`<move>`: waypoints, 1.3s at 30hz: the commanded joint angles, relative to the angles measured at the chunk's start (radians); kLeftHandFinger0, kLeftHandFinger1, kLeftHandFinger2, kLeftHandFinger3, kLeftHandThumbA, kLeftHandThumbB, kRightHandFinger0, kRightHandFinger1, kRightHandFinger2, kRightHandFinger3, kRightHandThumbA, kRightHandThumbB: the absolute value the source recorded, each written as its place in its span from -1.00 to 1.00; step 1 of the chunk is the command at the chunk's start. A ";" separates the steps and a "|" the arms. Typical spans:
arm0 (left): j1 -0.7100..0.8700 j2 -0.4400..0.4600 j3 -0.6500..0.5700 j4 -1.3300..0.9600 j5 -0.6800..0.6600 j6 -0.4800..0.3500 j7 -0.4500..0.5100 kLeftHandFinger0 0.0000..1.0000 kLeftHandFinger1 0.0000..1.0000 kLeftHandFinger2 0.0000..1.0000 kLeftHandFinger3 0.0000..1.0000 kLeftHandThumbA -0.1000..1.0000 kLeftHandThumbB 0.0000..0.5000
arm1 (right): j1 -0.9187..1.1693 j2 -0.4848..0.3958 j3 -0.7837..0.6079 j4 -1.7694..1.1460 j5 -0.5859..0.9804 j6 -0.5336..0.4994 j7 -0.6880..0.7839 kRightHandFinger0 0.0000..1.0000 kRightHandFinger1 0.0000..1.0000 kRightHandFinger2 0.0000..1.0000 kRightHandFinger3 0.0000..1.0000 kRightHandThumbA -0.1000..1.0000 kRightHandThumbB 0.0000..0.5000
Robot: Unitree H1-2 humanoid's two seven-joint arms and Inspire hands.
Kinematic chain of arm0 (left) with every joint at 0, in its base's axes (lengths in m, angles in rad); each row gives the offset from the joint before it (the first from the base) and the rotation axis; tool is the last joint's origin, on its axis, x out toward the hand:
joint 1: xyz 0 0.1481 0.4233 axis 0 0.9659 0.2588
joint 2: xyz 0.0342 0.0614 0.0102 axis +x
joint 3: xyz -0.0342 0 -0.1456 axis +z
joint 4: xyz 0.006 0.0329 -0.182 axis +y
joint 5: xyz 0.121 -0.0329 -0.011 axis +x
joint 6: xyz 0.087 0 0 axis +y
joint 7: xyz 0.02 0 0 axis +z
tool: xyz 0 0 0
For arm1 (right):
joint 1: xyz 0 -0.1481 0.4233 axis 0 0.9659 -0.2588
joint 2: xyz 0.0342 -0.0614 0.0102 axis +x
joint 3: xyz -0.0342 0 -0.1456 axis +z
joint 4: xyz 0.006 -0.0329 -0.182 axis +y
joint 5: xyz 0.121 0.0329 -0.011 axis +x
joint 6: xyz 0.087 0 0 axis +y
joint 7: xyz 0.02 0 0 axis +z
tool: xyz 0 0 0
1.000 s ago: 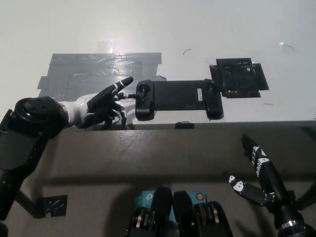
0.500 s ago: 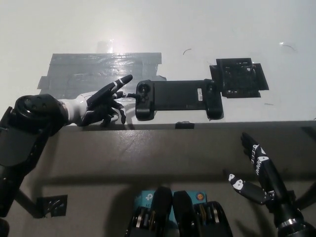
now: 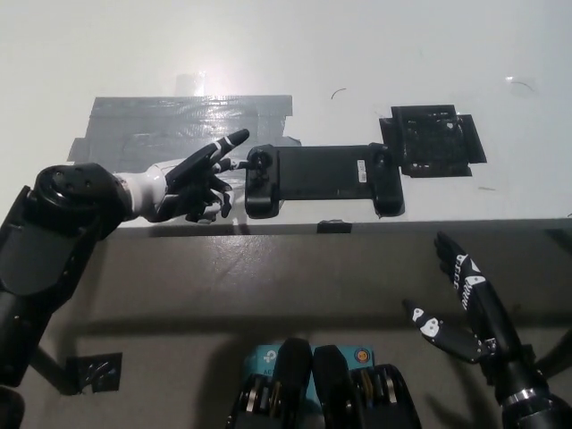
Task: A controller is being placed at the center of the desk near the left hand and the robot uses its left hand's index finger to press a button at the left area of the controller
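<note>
A black controller point(image 3: 322, 177) lies flat across the middle of the white desk point(image 3: 357, 54), close to its front edge. My white left hand point(image 3: 197, 179) is just left of it, one finger stretched out toward the controller's upper left corner, the other fingers curled under. That fingertip hovers beside the left grip, near the round stick point(image 3: 260, 159); I cannot tell whether it touches. My black right hand point(image 3: 460, 308) rests low at the right, below the desk edge, fingers spread.
A patch of grey tape point(image 3: 170, 121) covers the desk behind the left hand. A black square pad point(image 3: 433, 140) lies just right of the controller. The desk's front edge point(image 3: 357, 225) runs across the picture below the controller.
My left hand has lifted slightly and shifted a little right, its stretched finger now pointing higher toward the controller's top left. The right hand has barely moved.
</note>
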 commanded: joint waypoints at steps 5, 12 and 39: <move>-0.057 0.003 0.005 -0.009 0.017 0.011 -0.025 -0.90 -0.94 -0.46 1.00 1.00 0.91 | -0.024 -0.010 0.001 -0.029 0.005 -0.004 0.013 1.00 1.00 1.00 1.00 0.45 -0.07; -0.045 0.005 0.011 -0.019 0.023 0.012 -0.019 -0.88 -0.94 -0.47 1.00 1.00 0.89 | -0.030 -0.008 0.000 -0.034 0.004 0.003 0.013 1.00 1.00 1.00 1.00 0.44 -0.05; 0.056 -0.032 -0.001 -0.010 0.029 0.006 -0.013 -0.84 -0.85 -0.30 1.00 1.00 0.78 | -0.025 -0.002 -0.002 -0.039 0.011 0.003 0.016 1.00 1.00 1.00 1.00 0.46 -0.02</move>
